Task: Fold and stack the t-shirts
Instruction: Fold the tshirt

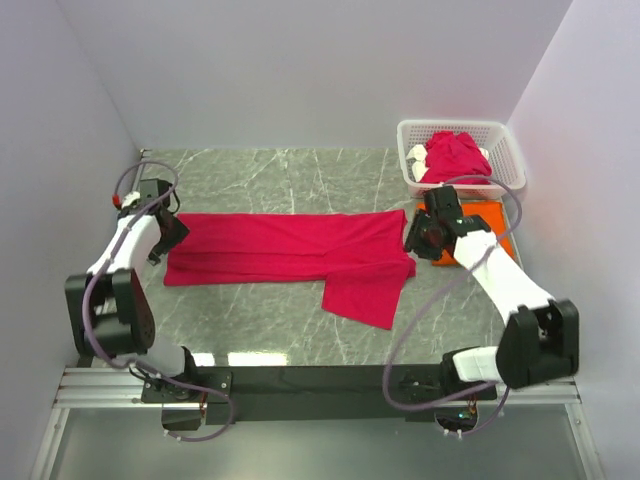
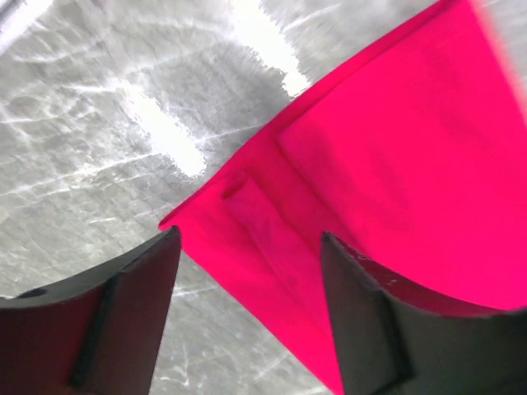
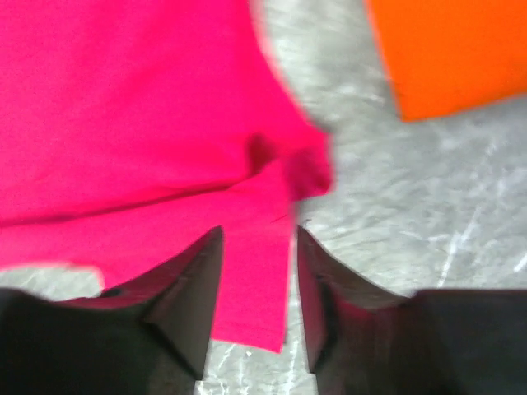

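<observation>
Crimson t-shirt point(image 1: 290, 248) lies flat across the grey marbled surface point(image 1: 260, 180), long axis running left to right, one sleeve flaring toward the near edge, and there's an arm moving at each end. The left fingers point(image 1: 168, 232) sit at the left short edge; in the left wrist view they stand wide apart, nothing held, with the shirt's doubled corner point(image 2: 247, 214) lying just ahead of the gap and the cloth running off to the right. The right fingers point(image 1: 418, 236) cover the opposite end; in the right wrist view they're parted more narrowly, a strip of hem lying in the gap below them, not visibly pinched, though the picture is a bit blurred. So each arm is nearest its own end, and the call here is for the right gripper alone to pinch the sleeve flaring toward the near edge. The fabric looks soft, matte and thin, layered at the hems, so expect it to sag and drag on that glossy stone. The orange t-shirt point(image 1: 497, 222) lies flat just beside the right arm, partly under it, while more crimson shirts point(image 1: 455, 155) are bunched in the white lattice basket point(image 1: 503, 150) at the far right corner
</observation>
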Action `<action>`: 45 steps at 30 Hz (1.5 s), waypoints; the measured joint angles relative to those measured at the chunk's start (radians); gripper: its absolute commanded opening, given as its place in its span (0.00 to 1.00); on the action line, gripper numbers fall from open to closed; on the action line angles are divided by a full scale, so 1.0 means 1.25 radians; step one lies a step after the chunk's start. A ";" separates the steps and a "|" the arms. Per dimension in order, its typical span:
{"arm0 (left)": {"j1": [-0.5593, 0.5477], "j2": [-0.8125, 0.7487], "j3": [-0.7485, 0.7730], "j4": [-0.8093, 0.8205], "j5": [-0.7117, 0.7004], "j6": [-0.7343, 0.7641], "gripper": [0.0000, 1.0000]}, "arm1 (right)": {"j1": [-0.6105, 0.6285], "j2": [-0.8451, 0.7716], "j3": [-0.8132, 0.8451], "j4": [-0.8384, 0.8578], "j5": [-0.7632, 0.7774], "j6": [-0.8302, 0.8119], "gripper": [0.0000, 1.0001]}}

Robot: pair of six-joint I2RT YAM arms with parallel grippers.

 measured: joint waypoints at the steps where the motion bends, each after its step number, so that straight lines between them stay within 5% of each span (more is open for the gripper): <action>1: 0.000 -0.023 -0.001 0.001 0.001 -0.002 0.77 | 0.022 -0.032 0.000 0.002 0.016 -0.003 0.50; 7: 0.000 -0.187 -0.045 0.008 0.019 0.005 0.83 | 0.216 -0.145 -0.037 0.016 0.037 -0.022 0.49; 11: 0.000 -0.285 -0.122 0.010 0.047 0.023 0.93 | 0.341 -0.137 -0.110 0.010 0.034 -0.028 0.47; 18: 0.000 -0.399 -0.205 0.020 0.068 0.052 0.95 | 0.525 -0.061 -0.148 -0.027 0.042 -0.018 0.48; 34: -0.040 -0.435 -0.301 0.092 0.067 0.074 0.95 | 0.561 0.122 -0.127 -0.059 0.118 -0.018 0.44; 37: -0.040 -0.433 -0.301 0.100 0.067 0.074 0.95 | 0.562 0.140 -0.113 -0.066 0.115 -0.021 0.31; 41: -0.041 -0.429 -0.301 0.108 0.067 0.074 0.95 | 0.566 0.154 -0.099 -0.074 0.125 -0.024 0.00; 45: -0.041 -0.429 -0.301 0.111 0.067 0.074 0.95 | 0.566 0.172 -0.056 -0.115 0.178 -0.032 0.00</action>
